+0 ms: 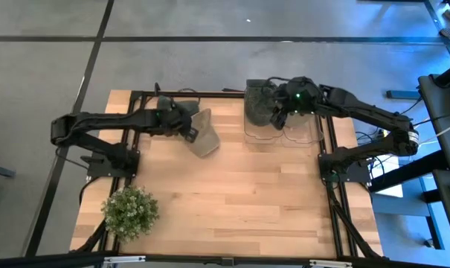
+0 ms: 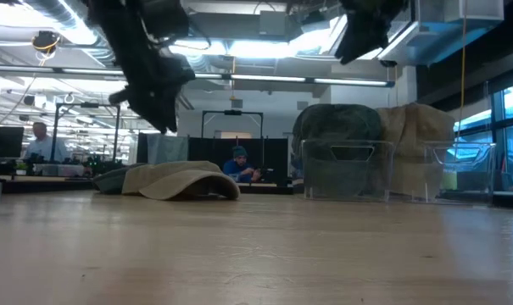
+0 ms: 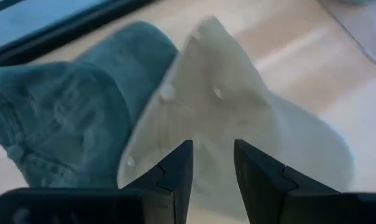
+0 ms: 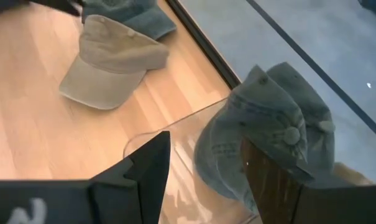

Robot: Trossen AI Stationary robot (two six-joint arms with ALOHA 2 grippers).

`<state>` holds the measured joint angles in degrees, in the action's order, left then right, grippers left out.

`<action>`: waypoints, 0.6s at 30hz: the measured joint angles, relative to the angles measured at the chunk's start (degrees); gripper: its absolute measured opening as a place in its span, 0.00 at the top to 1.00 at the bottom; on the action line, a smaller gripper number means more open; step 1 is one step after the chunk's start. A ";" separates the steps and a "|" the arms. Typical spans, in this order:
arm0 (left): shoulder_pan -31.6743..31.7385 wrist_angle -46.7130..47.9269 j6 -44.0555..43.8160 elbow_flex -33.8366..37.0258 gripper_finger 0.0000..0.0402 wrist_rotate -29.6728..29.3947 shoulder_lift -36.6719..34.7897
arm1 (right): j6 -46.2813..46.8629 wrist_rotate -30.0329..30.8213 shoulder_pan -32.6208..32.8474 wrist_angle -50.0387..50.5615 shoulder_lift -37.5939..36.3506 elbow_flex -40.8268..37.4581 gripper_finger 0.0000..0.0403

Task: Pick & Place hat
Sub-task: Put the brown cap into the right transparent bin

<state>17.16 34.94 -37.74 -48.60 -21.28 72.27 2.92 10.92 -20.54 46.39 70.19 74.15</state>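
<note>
High view: the left gripper (image 1: 189,123) hovers over the far-left part of the wooden table (image 1: 232,201), directly above a beige cap (image 1: 203,135) that lies flat on the wood, overlapping a blue-grey cap (image 1: 167,105) beside it. Its fingers stand apart with nothing between them; the left wrist view frames the beige crown in the gap. Across the table, the right gripper (image 1: 283,115) hangs over a clear bin (image 1: 271,128) already stuffed with denim caps (image 4: 262,140), a second clear bin (image 2: 460,174) beside it holding a tan one; its fingers are likewise parted and empty.

The step in hand appears to be the pickup of the beige cap. To do it well, the left arm should descend straight onto the crown, pinching a fold of fabric near its peak rather than the stiff brim, and keep clear of the blue-grey cap so only one comes up. Soft cloth may slip from a shallow pinch. A potted plant (image 1: 129,212) stands well apart at the near-left corner.
</note>
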 joint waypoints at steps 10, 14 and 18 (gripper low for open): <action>10.24 -4.67 0.94 2.30 0.68 1.34 -0.02 | 1.57 0.03 0.46 -0.55 0.00 -0.29 0.51; 11.39 -4.88 0.96 2.30 0.63 2.23 -0.02 | 1.92 0.02 0.46 -0.55 0.00 -0.29 0.51; 11.33 -5.02 0.96 2.30 0.62 0.40 -0.02 | 2.89 0.04 0.46 -0.55 0.00 -0.29 0.51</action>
<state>28.49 29.93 -36.77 -46.30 -20.88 72.25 5.80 10.96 -20.08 45.84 70.19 73.87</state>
